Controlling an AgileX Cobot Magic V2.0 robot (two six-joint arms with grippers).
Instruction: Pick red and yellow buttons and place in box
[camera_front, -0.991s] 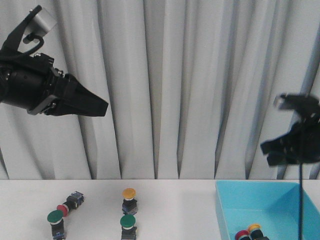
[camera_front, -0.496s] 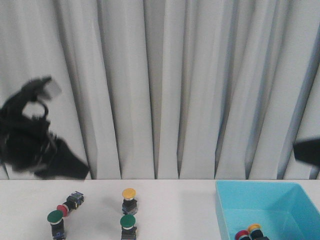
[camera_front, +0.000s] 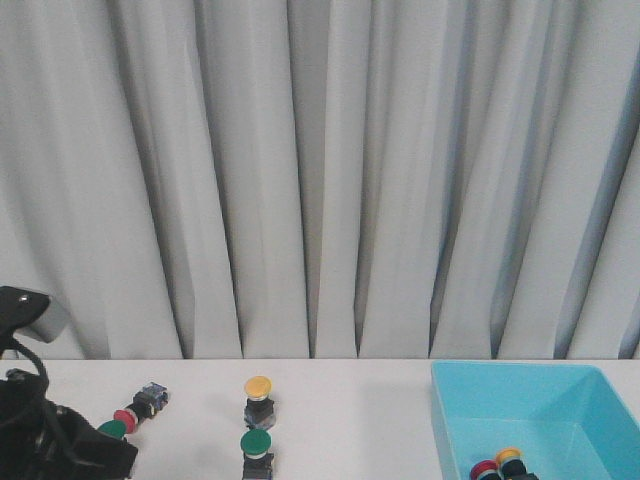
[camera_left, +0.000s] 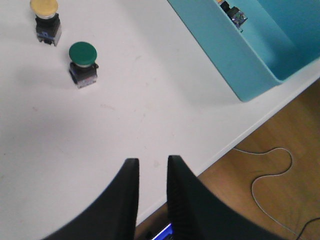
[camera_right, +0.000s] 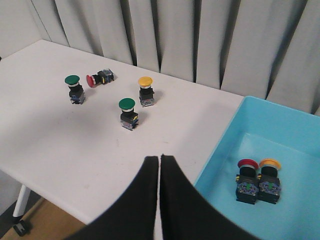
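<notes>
Desk (camera_right: 75, 145): white top, grey curtain behind.

Box (camera_right: 300, 135): cyan open bin at the desk's right end. Holds two buttons lying down side by side, touching: one red-capped button (camera_right: 247, 179), one yellow-capped button (camera_right: 269, 180).

Outstanding items, loose on the desk, well apart from the box:
- Yellow button (camera_right: 145, 90), upright, near the desk's middle.
- Red button (camera_right: 98, 78), tipped on its side, cap toward the nearer green one.

Not wanted: green button (camera_right: 127, 113) just in front of the yellow one; second green button (camera_right: 74, 88) beside the red one.

Left pincer (camera_left: 151, 167): empty, fingers a narrow gap apart, well above the desk's front edge at the left. Mostly out of the front view, where only the arm's dark bulk shows.

Right pincer (camera_right: 159, 162): closed on nothing, fingertips meeting, raised over the front of the desk near the box's corner.

Judgement: two of four placed; the step in hand is reaching for a remaining button. The upright yellow one looks the easier take: open wide, come straight down, grip the dark body under the cap, and keep clear of the green neighbour. The toppled red one likely needs fingers set across its body.
</notes>
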